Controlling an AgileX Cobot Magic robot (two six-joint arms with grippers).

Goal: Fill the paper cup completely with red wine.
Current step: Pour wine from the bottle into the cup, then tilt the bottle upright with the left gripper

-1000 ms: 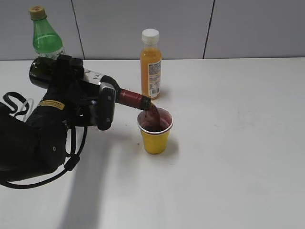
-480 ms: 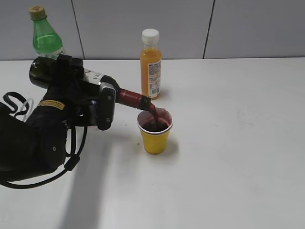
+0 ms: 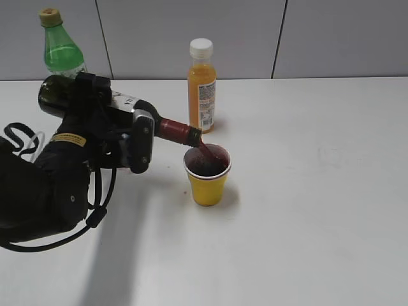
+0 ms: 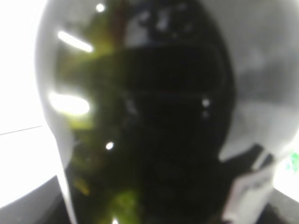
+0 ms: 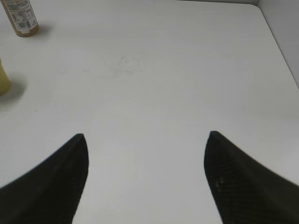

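The yellow paper cup [image 3: 207,182] stands upright mid-table, with dark red wine [image 3: 206,166] in it close to the rim. My left gripper [image 3: 108,124] is shut on the dark wine bottle [image 3: 173,131], held almost level with its maroon neck over the cup, and a thin red stream runs into the cup. In the left wrist view the bottle's dark glass [image 4: 140,130] fills the frame and hides the jaws. My right gripper [image 5: 145,140] is open and empty above bare table; the cup's edge [image 5: 3,79] shows at its far left.
An orange juice bottle [image 3: 201,86] with a white cap stands just behind the cup; it also shows in the right wrist view [image 5: 21,18]. A green plastic bottle [image 3: 62,52] stands at the back left. The white table [image 3: 319,210] ends at a grey wall.
The stream has thinned and the wine level in the cup has risen slightly. The bottle and arm have barely moved.
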